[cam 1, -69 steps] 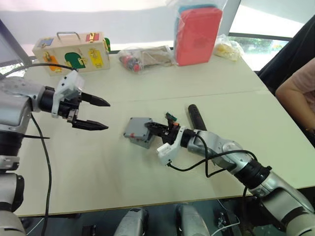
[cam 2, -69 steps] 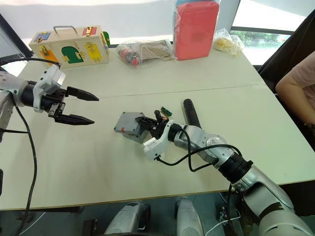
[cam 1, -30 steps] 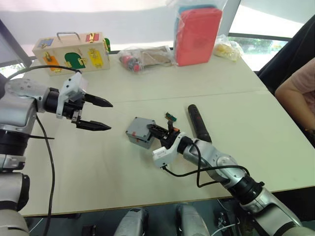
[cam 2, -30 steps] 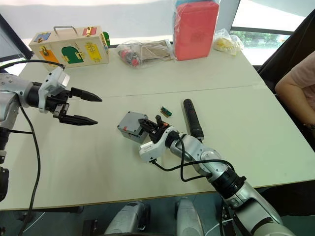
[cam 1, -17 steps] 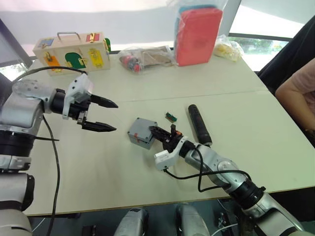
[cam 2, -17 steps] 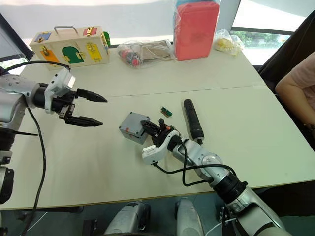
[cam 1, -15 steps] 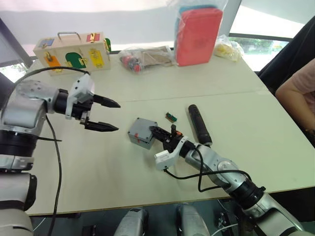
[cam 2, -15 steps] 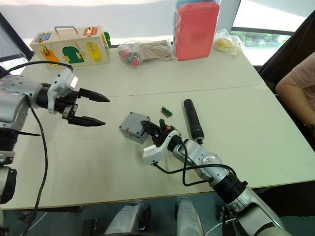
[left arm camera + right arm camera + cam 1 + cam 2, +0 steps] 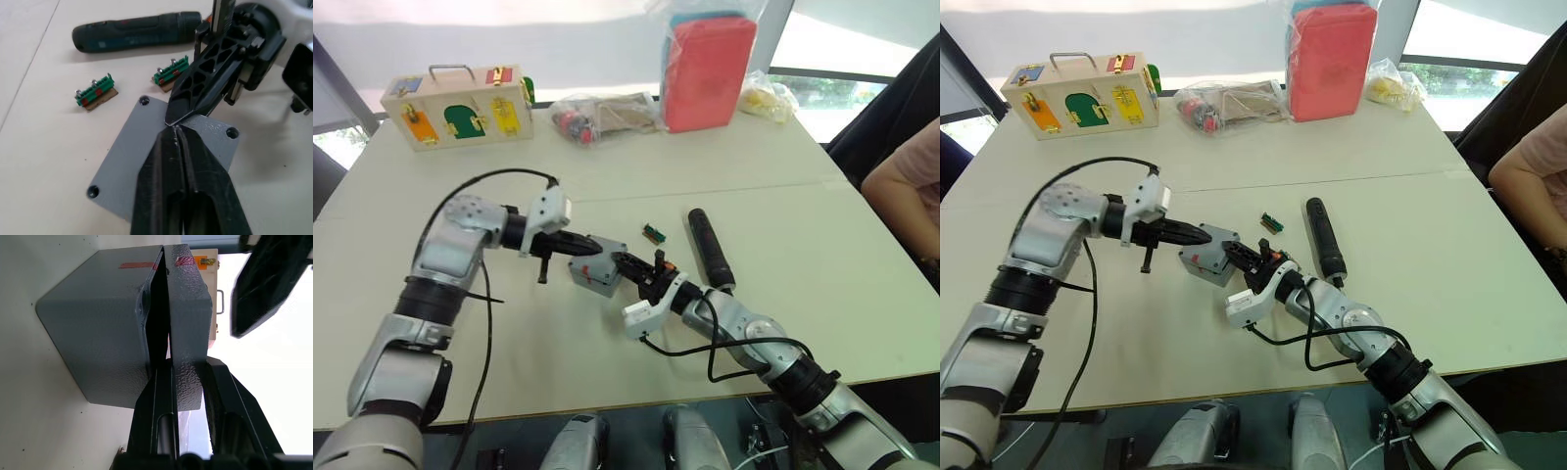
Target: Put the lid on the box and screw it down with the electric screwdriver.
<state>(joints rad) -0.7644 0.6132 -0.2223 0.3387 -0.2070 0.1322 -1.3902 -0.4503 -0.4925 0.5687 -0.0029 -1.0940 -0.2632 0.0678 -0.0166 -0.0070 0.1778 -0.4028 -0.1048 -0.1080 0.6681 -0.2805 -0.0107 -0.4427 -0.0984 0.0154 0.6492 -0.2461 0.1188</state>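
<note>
No text, brand, number or sign can be read anywhere. The box (image 9: 98, 323) bears red marks near its seam, without legible writing.

I see a pale beige table (image 9: 607, 392) with a seam across its middle. Behind it, bright daylight comes through a window (image 9: 842, 49) at the far right.

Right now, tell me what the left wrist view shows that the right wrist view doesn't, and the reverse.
Left wrist view alone: the top of the lid with screw holes, the electric screwdriver lying on the table, two green terminal blocks. Right wrist view alone: the side of the box, a gap between it and the lid. Both: the lid, right gripper clamping it, left gripper shut.
</note>
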